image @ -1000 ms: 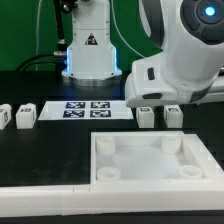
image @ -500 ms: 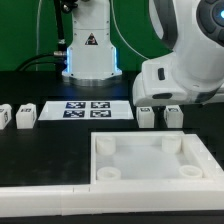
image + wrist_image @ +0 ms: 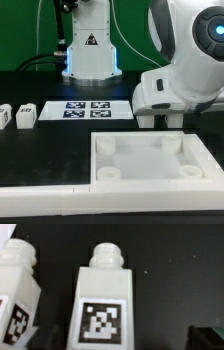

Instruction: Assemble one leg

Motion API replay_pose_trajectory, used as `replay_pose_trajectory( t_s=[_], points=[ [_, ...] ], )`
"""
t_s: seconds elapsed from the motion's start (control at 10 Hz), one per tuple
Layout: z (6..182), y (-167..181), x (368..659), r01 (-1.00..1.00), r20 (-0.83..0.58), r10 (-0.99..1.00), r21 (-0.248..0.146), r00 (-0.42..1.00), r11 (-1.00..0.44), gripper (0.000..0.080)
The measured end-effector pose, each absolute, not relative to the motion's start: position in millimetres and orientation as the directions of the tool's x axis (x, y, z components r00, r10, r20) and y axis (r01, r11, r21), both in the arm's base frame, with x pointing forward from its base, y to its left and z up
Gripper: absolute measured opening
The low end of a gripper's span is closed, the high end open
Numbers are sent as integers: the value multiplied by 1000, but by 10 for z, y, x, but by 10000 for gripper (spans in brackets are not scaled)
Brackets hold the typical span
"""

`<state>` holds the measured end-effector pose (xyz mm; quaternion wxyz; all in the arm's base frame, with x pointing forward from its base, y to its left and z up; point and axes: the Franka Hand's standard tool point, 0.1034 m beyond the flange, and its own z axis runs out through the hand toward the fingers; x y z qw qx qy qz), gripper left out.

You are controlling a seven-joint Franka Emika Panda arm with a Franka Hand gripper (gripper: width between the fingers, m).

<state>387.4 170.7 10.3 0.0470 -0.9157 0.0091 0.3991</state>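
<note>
1. Arm (image 3: pixel 185 75), in the exterior view, hangs low over two legs (image 3: pixel 172 120) on the dark counter (image 3: pixel 60 140), at the exterior view's right of the marker board (image 3: pixel 90 108); claw hidden, opening cannot be told.
2. Wrist view: leg (image 3: pixel 103 308) fills the middle, tag facing the camera; neighbouring leg (image 3: pixel 15 291) just beside it.

Black table (image 3: pixel 50 150), flat white marker board (image 3: pixel 84 108) with four black tags far of centre, big white tray (image 3: pixel 98 160) near, toward the exterior view's right, round socket (image 3: pixel 108 172) in each corner, white rail (image 3: pixel 40 205) along near edge, cables (image 3: pixel 35 58) far, at the exterior view's left.
</note>
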Motion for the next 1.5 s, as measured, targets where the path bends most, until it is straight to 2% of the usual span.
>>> replay_pose_trajectory(
  t_s=[0.1,0.2,0.3,0.9,1.0,1.1,1.2,1.3,1.5],
  points=[
    [103,1707,3874,-54,-732,21,-79,681,-995,467],
    [103,1707,3874,-54,-732,21,-79,681,-995,467],
    [103,1707,3874,-54,-732,21,-79,681,-995,289],
    [104,1707,3876,-54,-732,21,-79,681,-995,291],
    [136,1686,3904,-45,-732,35,-90,680,-995,291],
    [339,1581,4090,-11,-727,90,-133,680,-991,291],
    [534,1482,4307,-2,-684,105,-153,722,-988,292],
    [725,1330,4381,21,-687,144,-185,712,-983,292],
    [1082,1171,4810,27,-575,140,-201,806,-979,292]
  ],
)
